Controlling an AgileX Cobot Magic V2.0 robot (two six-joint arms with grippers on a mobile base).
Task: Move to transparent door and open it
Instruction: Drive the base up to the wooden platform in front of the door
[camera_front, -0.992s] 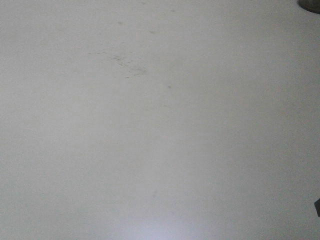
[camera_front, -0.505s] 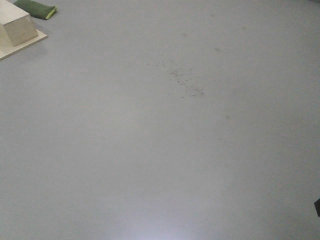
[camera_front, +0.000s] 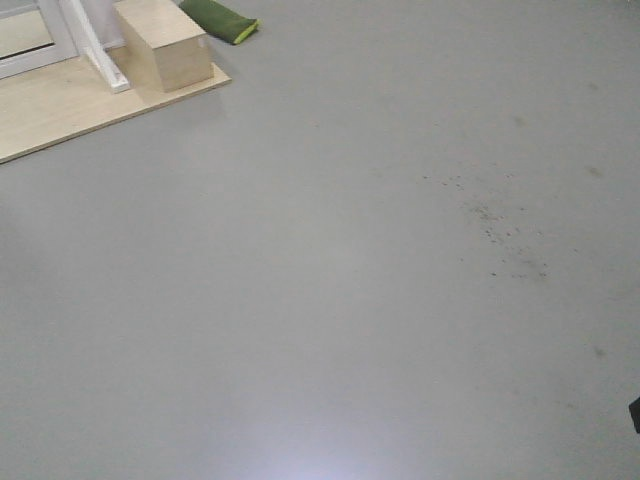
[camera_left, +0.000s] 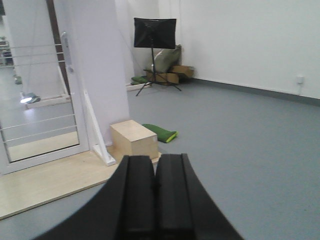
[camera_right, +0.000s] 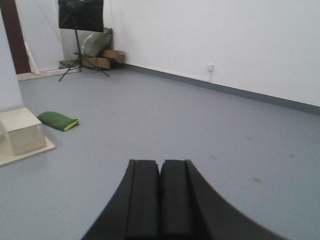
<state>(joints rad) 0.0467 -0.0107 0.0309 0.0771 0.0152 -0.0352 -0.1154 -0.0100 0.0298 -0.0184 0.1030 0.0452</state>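
Observation:
The transparent door (camera_left: 40, 120) stands far off at the left of the left wrist view: clear glass in a white frame with thin white bars and a grey handle (camera_left: 65, 50) on its right stile. Only the bottom of its glass and white frame (camera_front: 35, 60) shows at the front view's top left corner. My left gripper (camera_left: 155, 157) is shut with nothing in it and points about level across the room. My right gripper (camera_right: 160, 162) is also shut and empty over bare grey floor, and the door is out of that view.
A white post with a diagonal brace (camera_left: 96, 132) stands right of the door on a low wooden platform (camera_front: 90, 105). A wooden box (camera_left: 133, 139) and a green cushion (camera_left: 161, 133) lie beside it. A black stand (camera_left: 154, 33) and cardboard boxes (camera_left: 170, 76) sit by the far wall.
The front view has swung left across the floor. The speckled patch has slid right, and the platform, box and cushion have come in at the top left. Both grippers stay shut.

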